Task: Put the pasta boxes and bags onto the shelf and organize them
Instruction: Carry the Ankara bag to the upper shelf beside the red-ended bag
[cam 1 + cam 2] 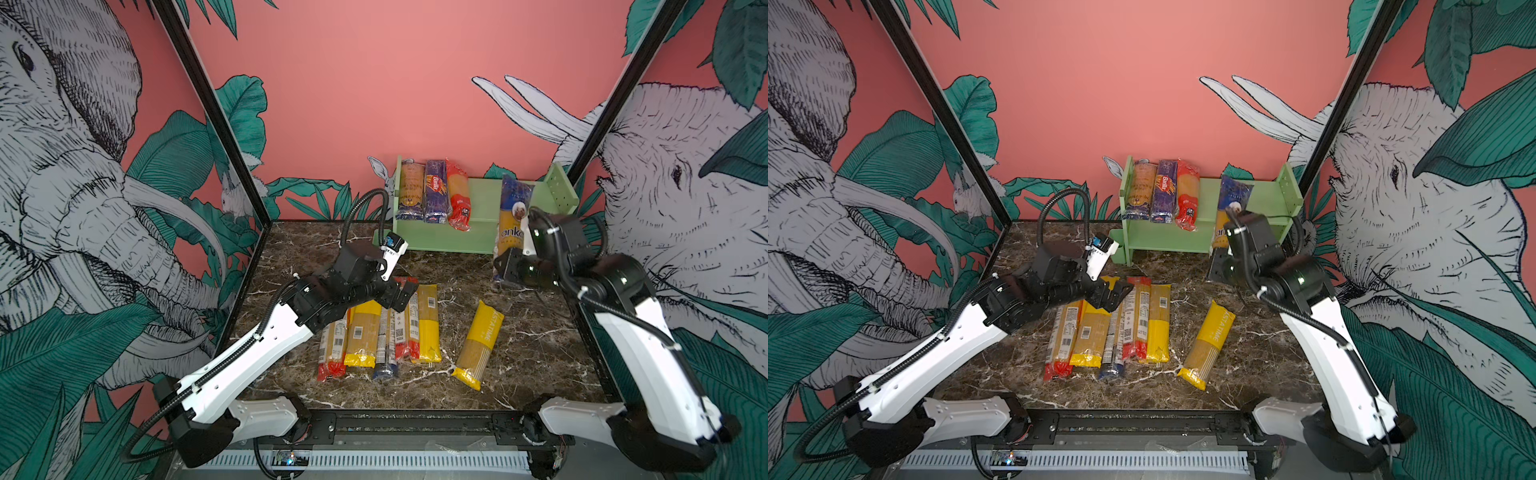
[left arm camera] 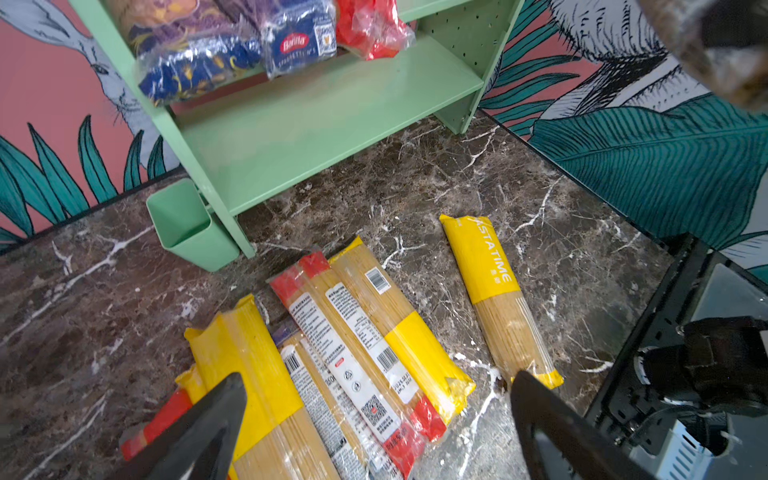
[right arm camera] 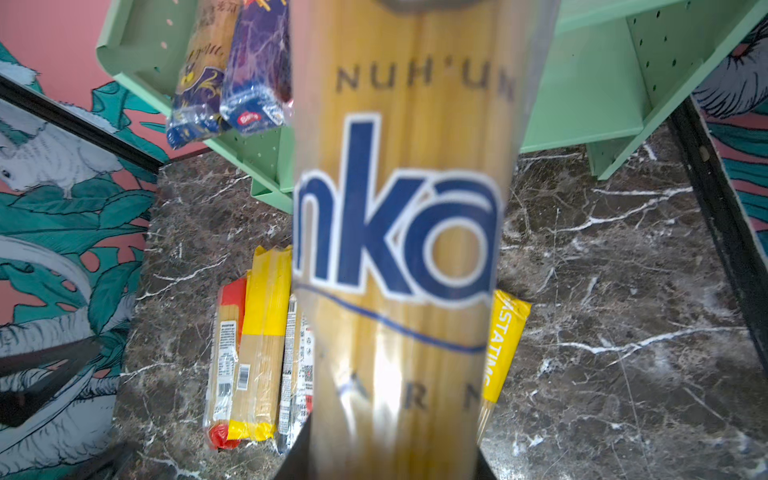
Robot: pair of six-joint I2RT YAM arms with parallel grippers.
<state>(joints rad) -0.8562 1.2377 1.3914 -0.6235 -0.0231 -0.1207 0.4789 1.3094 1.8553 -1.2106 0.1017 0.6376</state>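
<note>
The light green shelf (image 1: 484, 241) (image 1: 1167, 243) stands at the back with three pasta packs (image 1: 435, 191) leaning on the left of its upper tier. My right gripper (image 1: 509, 266) (image 3: 392, 449) is shut on a clear blue-topped pasta bag (image 1: 513, 216) (image 3: 399, 208), held upright in front of the shelf's right half. My left gripper (image 1: 405, 293) (image 2: 378, 376) hangs open, with nothing between its fingers, high above the far ends of a row of several spaghetti packs (image 1: 386, 332) (image 2: 340, 353) lying on the table. A lone yellow pack (image 1: 478, 345) (image 2: 494, 291) lies to their right.
A small green cup (image 2: 187, 224) (image 1: 380, 239) hangs on the shelf's left side. The lower tier (image 2: 316, 129) is bare. Patterned walls and black frame posts (image 1: 216, 124) close the dark marble table on both sides.
</note>
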